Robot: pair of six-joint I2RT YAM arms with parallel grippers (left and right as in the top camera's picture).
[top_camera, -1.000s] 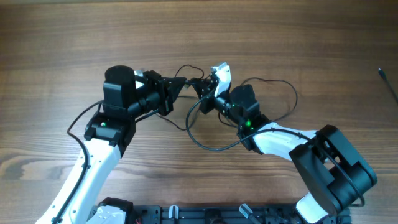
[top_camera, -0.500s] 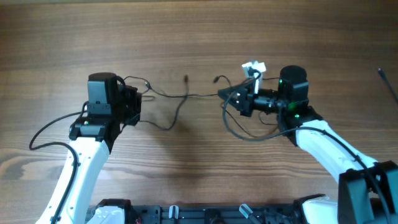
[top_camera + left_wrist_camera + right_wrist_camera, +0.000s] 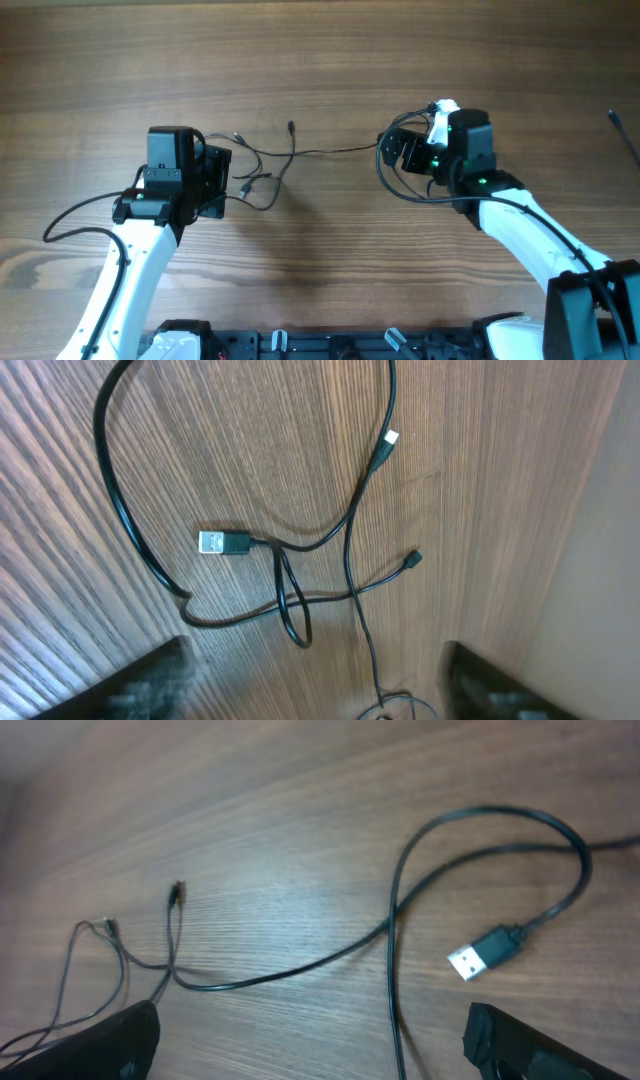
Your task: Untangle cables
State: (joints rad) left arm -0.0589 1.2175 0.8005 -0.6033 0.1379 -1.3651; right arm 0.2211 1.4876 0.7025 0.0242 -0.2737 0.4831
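The cables lie slack on the wooden table between my two arms, thin black strands with small plugs. In the left wrist view the cables cross and loop, ending in a silver USB plug and two tiny plugs. My left gripper stands open over them, with only one thin strand running between its fingers. The right wrist view shows a looped cable with a USB plug. My right gripper is open too, and a strand passes untouched between its fingers.
Thicker black arm cables hang beside each arm, one on the left and a loop under the right wrist. A thin dark rod lies at the table's far right edge. A black rail runs along the front.
The arms drew apart from the centre. Both grippers have now opened and let go, and the strands lie slack on the table.
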